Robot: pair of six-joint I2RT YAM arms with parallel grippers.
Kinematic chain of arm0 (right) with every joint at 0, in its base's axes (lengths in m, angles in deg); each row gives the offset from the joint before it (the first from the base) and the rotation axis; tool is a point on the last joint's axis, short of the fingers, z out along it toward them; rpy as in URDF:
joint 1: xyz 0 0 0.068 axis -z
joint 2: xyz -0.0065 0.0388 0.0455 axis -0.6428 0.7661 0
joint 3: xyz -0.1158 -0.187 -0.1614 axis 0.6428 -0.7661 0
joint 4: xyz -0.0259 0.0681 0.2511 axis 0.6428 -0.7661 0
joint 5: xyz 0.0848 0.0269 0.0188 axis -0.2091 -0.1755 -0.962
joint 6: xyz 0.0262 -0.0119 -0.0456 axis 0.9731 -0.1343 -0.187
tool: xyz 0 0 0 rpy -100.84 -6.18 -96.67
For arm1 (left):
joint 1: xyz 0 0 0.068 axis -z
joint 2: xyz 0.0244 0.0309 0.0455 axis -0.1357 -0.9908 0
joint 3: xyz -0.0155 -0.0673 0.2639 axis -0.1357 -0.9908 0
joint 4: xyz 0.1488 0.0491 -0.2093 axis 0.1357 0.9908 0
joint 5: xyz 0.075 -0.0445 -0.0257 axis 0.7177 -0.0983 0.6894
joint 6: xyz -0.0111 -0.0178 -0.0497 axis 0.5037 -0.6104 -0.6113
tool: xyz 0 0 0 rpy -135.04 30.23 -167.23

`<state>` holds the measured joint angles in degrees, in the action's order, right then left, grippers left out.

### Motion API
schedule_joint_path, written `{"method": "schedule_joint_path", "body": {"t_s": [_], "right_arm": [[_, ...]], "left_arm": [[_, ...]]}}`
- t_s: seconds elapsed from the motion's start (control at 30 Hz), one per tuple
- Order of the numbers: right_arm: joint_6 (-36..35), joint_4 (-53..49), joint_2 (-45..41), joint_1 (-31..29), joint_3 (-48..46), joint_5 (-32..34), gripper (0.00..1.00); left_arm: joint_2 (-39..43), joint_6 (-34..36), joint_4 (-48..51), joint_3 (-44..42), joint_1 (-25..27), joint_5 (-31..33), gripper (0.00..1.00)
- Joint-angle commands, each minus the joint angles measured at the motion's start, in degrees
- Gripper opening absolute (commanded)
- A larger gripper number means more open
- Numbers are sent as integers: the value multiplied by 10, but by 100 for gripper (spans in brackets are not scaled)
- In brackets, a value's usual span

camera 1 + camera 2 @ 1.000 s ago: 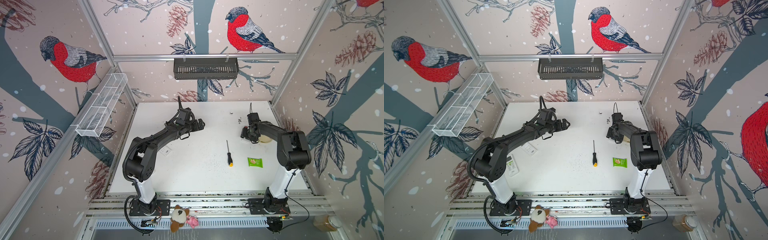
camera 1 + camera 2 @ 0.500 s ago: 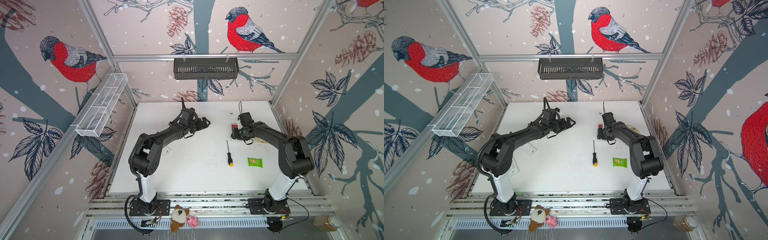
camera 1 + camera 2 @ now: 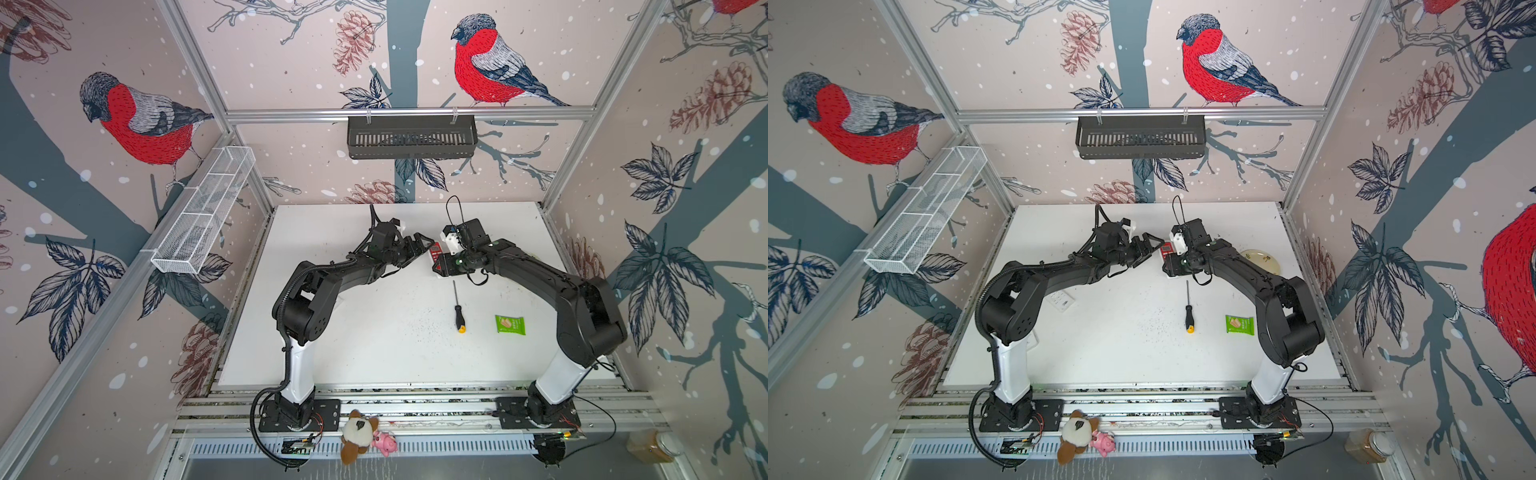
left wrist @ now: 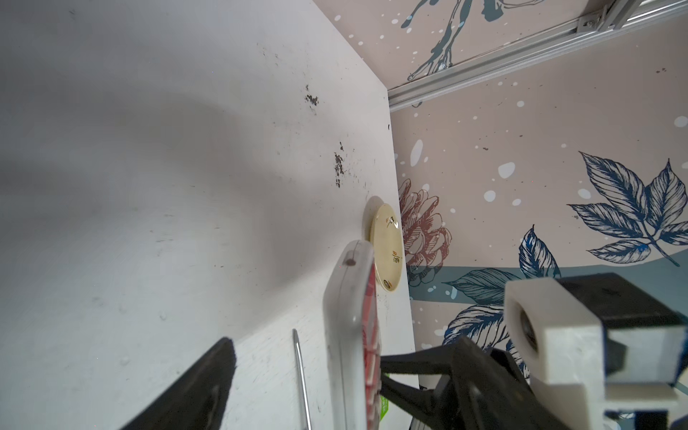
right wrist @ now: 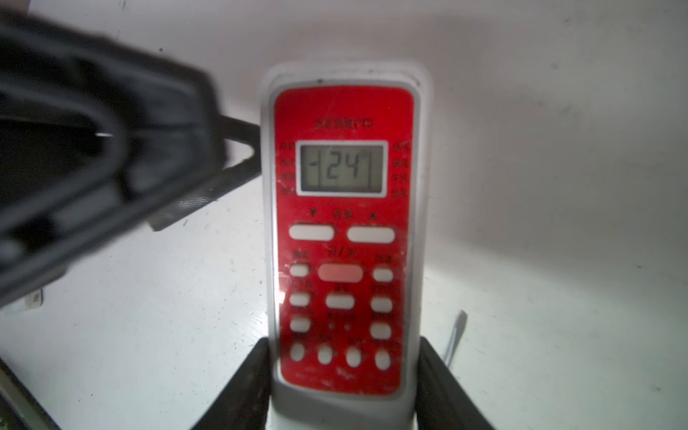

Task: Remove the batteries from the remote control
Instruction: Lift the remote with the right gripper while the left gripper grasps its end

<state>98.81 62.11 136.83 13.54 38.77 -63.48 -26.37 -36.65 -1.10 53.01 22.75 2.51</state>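
The batteries cannot be seen in any view. The back of the remote is turned away from every camera, so I cannot tell if they sit inside. The right gripper has its jaws pressed onto the remote's two long edges, down at the button end, and holds it up off the white table. In both top views that gripper and its arm cover most of the remote, and only a small red patch peeks out. The remote's long side runs away from the robot toward the far wall, the same way the screwdriver lies. Its little screen end is farthest from the right gripper. How much it tips up I cannot tell. Its red face looks at the right wrist camera. The left gripper has its jaws spread wide with nothing gripped, just beside the screen end of the remote. It is hard to tell if it touches the edge, as it is all blurry in the right wrist view. In the left wrist view one of its fingers is cut off by the picture's edge. A yellowish plate lies by the right wall, with tiny marks on it too small to read. The black basket on the far wall hides its inside behind slats. I cannot make out what is in the white wire basket on the left wall. A jar outside the table holds something golden brown.
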Motion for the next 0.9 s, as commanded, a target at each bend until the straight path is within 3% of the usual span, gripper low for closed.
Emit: {"method": "schedule_joint_path", "body": {"t_s": [0.0, 0.17, 0.23, 0.5, 0.63, 0.73, 0.87], "right_arm": [[-10, 8, 3, -1, 3, -30, 33], [-10, 7, 6, -5, 5, -46, 32], [-9, 7, 6, -4, 3, -54, 32], [4, 12, -4, -5, -4, -84, 36], [17, 6, -22, 0, -6, -93, 59], [57, 26, -58, 25, -24, -114, 69], [125, 84, -129, 94, -70, -176, 100]], "left_arm": [[-11, -16, -46, -2, 6, -22, 86], [-22, -25, -52, -7, 8, -28, 68], [-22, -27, -61, -8, 8, -30, 55], [-20, -29, -62, -6, 7, -29, 15], [-9, -23, -54, -6, 4, -14, 10], [-3, -23, -50, -4, -5, -8, 9], [5, -38, -63, -17, -21, 3, 7]]}}
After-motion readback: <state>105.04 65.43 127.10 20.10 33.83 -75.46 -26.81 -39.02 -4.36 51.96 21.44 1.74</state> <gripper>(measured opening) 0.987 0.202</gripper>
